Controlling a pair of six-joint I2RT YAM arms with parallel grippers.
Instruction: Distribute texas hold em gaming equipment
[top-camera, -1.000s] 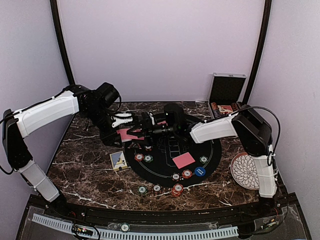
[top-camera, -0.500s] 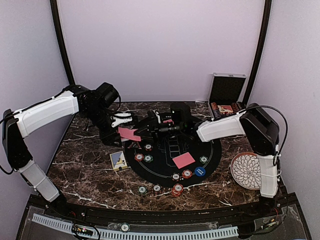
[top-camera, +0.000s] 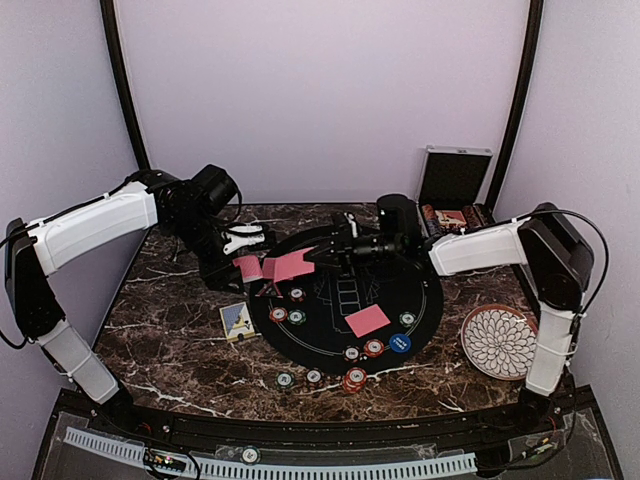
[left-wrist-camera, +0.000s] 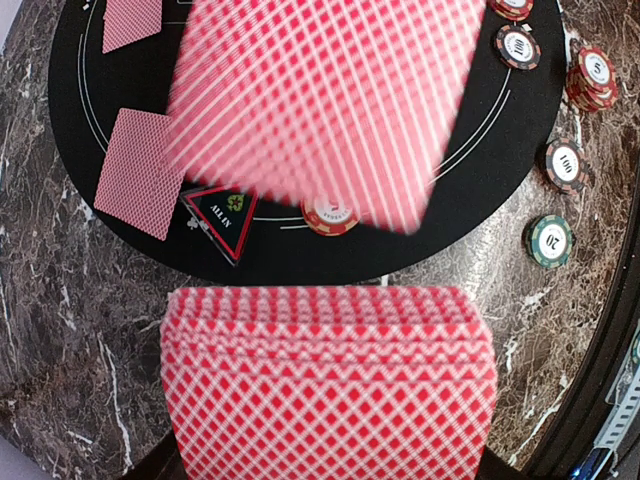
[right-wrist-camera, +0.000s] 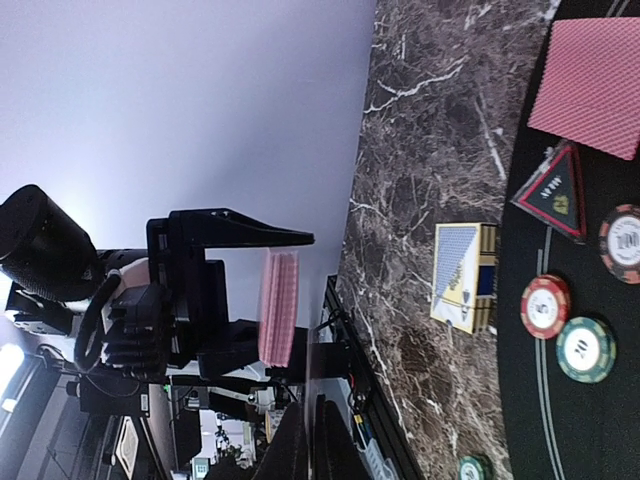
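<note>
Above mat (top-camera: 425, 300) edge | left claw (top-camera: 246, 265) clamps deck (left-wrist-camera: 330, 390) | right claw (top-camera: 318, 256) pinches one card (top-camera: 290, 266)

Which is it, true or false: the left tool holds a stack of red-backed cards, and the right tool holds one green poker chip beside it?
False in one respect. The right tool holds a single red-backed card, not a green chip, as the top external view shows. The left tool does hold the stack of red-backed cards.
</note>
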